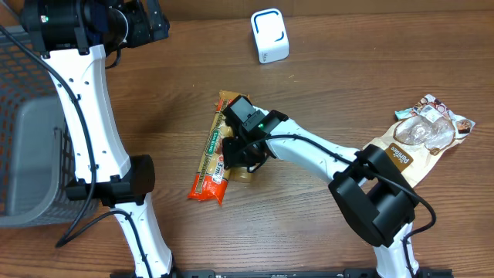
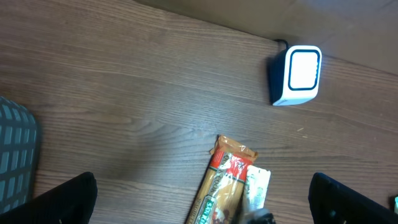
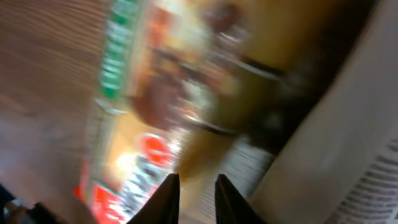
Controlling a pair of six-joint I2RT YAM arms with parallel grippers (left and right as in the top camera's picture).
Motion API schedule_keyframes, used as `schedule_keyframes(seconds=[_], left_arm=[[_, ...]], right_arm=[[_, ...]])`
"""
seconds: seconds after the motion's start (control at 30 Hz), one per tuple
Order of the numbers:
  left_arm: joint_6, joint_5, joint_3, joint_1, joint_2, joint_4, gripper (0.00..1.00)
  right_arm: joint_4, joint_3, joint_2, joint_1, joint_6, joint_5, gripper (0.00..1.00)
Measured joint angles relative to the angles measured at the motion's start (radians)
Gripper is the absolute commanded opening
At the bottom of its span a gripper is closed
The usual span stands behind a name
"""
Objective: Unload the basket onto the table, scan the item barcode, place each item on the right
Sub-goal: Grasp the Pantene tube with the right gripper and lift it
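Note:
The item is a long orange and red pasta package (image 1: 210, 161) lying on the wooden table, with a separate white packet along its right edge. It shows in the left wrist view as well, package (image 2: 222, 186), and blurred in the right wrist view, package (image 3: 149, 106). The white scanner (image 1: 269, 35) with a blue-edged window stands at the back; the left wrist view has the scanner (image 2: 297, 76) too. My right gripper (image 1: 236, 153) is down on the package's right edge, fingers (image 3: 168, 196) close together with a narrow gap. My left gripper (image 2: 202, 196) hangs high at the back left, wide open and empty.
A grey mesh basket (image 1: 23, 123) fills the left side, its corner showing in the left wrist view as the basket (image 2: 15, 149). A brown pouch with a clear snack bag (image 1: 421, 139) on it lies at the right.

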Motion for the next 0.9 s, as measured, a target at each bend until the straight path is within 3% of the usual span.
schedule_keyframes(seconds=[0.3,0.57,0.9], left_arm=[[0.0,0.0,0.0,0.0,0.0,0.0,1.0],[0.0,0.0,0.0,0.0,0.0,0.0,1.0],[0.0,0.0,0.0,0.0,0.0,0.0,0.99]], right_arm=[[-0.265,0.0,0.0,-0.055,0.002,0.113,0.21],[-0.326,0.0,0.0,-0.224,-0.046,0.226,0.25],[-0.296,0.0,-0.013,-0.442,-0.131,0.152,0.73]])
